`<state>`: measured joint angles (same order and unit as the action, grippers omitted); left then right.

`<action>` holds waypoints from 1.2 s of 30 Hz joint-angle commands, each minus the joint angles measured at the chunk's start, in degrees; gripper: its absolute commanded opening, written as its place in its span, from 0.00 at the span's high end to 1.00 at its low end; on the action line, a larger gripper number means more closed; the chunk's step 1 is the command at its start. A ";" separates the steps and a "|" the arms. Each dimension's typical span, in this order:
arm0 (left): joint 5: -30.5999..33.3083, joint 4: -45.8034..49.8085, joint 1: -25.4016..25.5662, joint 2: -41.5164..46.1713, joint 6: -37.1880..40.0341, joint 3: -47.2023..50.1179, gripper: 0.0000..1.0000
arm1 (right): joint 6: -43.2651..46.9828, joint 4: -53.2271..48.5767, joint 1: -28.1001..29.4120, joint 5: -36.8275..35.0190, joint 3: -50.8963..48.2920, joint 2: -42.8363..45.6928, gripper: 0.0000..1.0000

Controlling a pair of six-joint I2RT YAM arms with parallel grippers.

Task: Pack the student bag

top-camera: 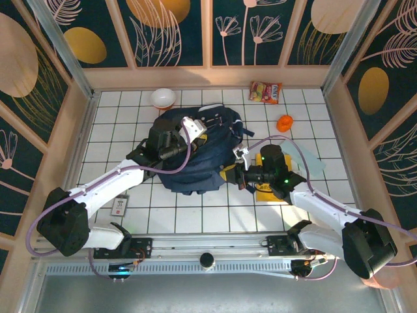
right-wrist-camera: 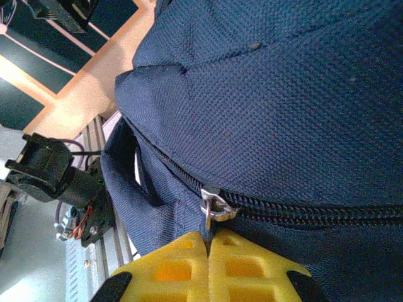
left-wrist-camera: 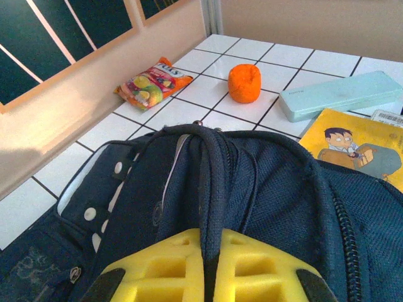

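Observation:
The student bag [top-camera: 195, 160], a large navy-blue backpack, lies in the middle of the tiled table. My left gripper [top-camera: 195, 128] is over the bag's middle. In the left wrist view its yellow fingers [left-wrist-camera: 157, 264] are shut on the bag's dark carry strap [left-wrist-camera: 211, 176]. My right gripper [top-camera: 236, 175] is at the bag's right side. In the right wrist view it [right-wrist-camera: 208, 239] is shut on the pull tab of the metal zipper slider [right-wrist-camera: 214, 207], with the closed zipper line [right-wrist-camera: 315, 215] running off to the right.
A snack packet [top-camera: 266, 92], an orange object [top-camera: 285, 122], a pale teal pencil case [left-wrist-camera: 340, 94] and a yellow book [left-wrist-camera: 352, 141] lie to the bag's right. At the back there is a white bowl [top-camera: 163, 98]. A small white item [top-camera: 120, 206] lies front left.

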<state>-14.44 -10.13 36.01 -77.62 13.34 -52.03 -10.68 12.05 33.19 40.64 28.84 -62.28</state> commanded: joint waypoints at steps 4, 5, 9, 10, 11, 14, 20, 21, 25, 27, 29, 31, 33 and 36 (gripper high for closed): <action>3.75 -8.33 -0.13 2.23 -3.05 -0.08 1.00 | -1.10 -2.54 0.90 -4.82 2.27 0.02 1.00; 4.69 -8.82 -0.09 2.20 -3.99 0.22 1.00 | -1.13 -3.32 1.37 -5.75 2.93 -0.04 1.00; 9.60 -9.91 0.81 1.80 -6.16 0.79 1.00 | -0.76 -7.27 5.27 -10.08 6.77 -0.81 1.00; 10.76 -9.89 1.30 1.61 -6.72 0.78 1.00 | -1.06 -7.80 6.42 -11.07 7.50 -0.95 1.00; 11.55 -9.97 1.75 1.41 -7.22 0.76 1.00 | -1.50 -7.85 7.50 -11.82 8.22 -1.17 1.00; 13.97 -10.22 3.94 0.51 -7.62 0.97 1.00 | -3.54 -7.62 10.88 -13.87 9.68 -1.70 1.00; 14.02 -12.49 5.23 -1.58 -11.60 0.73 1.00 | -12.13 -3.44 16.25 -17.99 8.53 -2.19 1.00; 13.78 -12.75 5.29 -1.78 -12.16 0.62 1.00 | -13.66 -2.77 16.72 -18.40 8.11 -2.40 1.00; 13.03 -13.97 5.58 -2.36 -13.86 0.26 1.00 | -17.63 -1.21 18.61 -20.22 7.98 -4.04 1.00; 12.41 -14.62 5.74 -2.70 -14.49 0.33 1.00 | -19.31 1.45 19.56 -20.34 8.07 -5.51 1.00; 11.85 -15.33 5.75 -3.01 -15.36 0.32 1.00 | -20.44 4.24 20.49 -20.59 8.53 -7.29 1.00; 10.96 -16.53 5.76 -2.99 -16.10 0.63 1.00 | -21.36 6.02 21.36 -20.90 9.34 -9.22 1.00; 10.11 -17.52 5.76 -2.90 -16.43 0.96 1.00 | -22.53 7.22 21.66 -21.04 10.08 -10.99 1.00; 10.48 -17.28 5.63 -2.60 -16.01 1.02 1.00 | -23.71 6.54 21.66 -22.15 10.52 -11.02 1.00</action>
<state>-2.94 -17.85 41.28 -80.82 -0.32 -50.13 -31.75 14.61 54.02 19.31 37.10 -73.32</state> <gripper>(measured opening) 0.054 0.046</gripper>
